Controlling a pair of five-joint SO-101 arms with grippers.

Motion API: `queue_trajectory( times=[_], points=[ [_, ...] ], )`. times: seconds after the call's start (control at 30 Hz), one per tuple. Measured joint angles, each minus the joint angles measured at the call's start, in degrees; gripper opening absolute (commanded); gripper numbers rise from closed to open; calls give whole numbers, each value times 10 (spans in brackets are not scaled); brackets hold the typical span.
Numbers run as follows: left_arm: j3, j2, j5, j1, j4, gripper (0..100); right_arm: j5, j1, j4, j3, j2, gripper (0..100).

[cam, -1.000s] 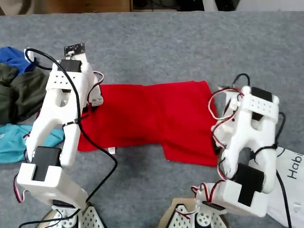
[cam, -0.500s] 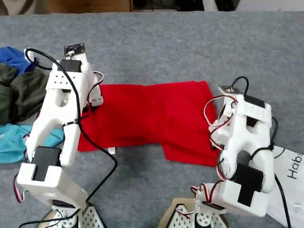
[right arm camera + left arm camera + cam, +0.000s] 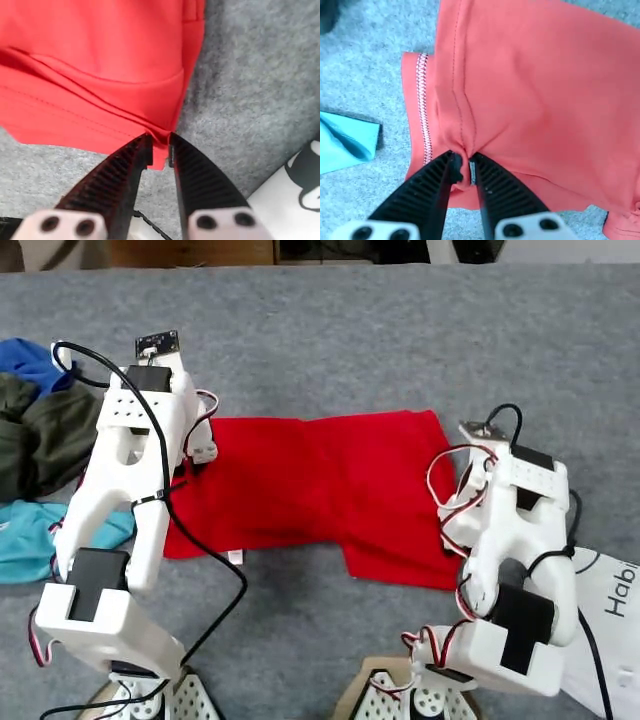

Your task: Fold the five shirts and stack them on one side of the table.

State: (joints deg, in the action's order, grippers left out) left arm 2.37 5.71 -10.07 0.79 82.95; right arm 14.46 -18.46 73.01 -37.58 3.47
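While left hand [image 3: 464,164] pinches red shirt [image 3: 330,480] hem, right hand [image 3: 160,146] closes on opp. edge.

High view looks down over the table [image 3: 400,340]; wrist views face down, close — all share the red shirt [image 3: 330,490].

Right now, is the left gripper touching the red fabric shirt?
Touching. The left wrist view shows the left gripper shut on a puckered fold of the red fabric shirt near its stitched edge.
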Motion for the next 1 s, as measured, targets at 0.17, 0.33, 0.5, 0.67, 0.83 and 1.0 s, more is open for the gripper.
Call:
queue_trajectory(
  times=[0.17,0.33,0.5,0.67,0.83,1.0],
  points=[
    [0,0,0,0,0,18,0,0,-4,-4,-4,181],
    [0,0,0,0,0,18,0,0,-4,-4,-8,210],
    [0,0,0,0,0,18,0,0,-5,-4,-8,209],
    [0,0,0,0,0,18,0,0,-5,-4,-8,209],
    [0,0,0,0,0,18,0,0,-27,-19,-8,209],
    [0,0,0,0,0,18,0,0,-62,-52,-8,209]
  ],
)
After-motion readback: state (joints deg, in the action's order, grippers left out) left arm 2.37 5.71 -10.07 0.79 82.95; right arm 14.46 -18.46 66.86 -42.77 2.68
